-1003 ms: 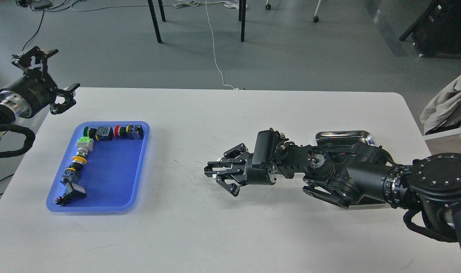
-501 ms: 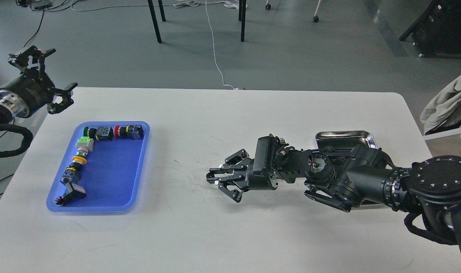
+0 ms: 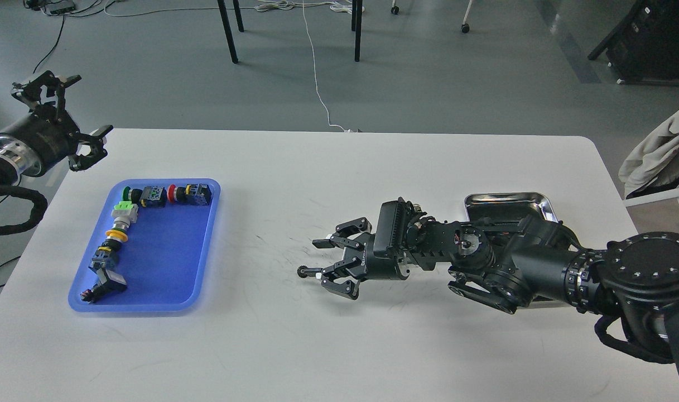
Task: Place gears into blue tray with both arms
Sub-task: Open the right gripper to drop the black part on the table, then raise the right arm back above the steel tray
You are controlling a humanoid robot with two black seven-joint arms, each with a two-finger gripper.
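One tiny black gear (image 3: 303, 272) lies on the white table, right at the tip of the lower finger of my right gripper (image 3: 316, 258). That gripper is open, low over the table's middle and pointing left, with nothing between its fingers. The blue tray (image 3: 166, 251) sits at the left of the table, well apart from the gear. No gear shows inside it. My left gripper (image 3: 92, 104) hangs open and empty off the table's far left corner, above and behind the tray.
Several colourful push-button switch parts (image 3: 128, 211) line the blue tray's left and back sides. A shiny silver tray (image 3: 506, 200) stands at the right, mostly hidden by my right arm. A cloth-draped chair (image 3: 660, 151) stands beyond the table's right edge.
My right gripper has gone from shut to open, and the gear now shows on the table at its lower fingertip. The left gripper has drifted slightly left.
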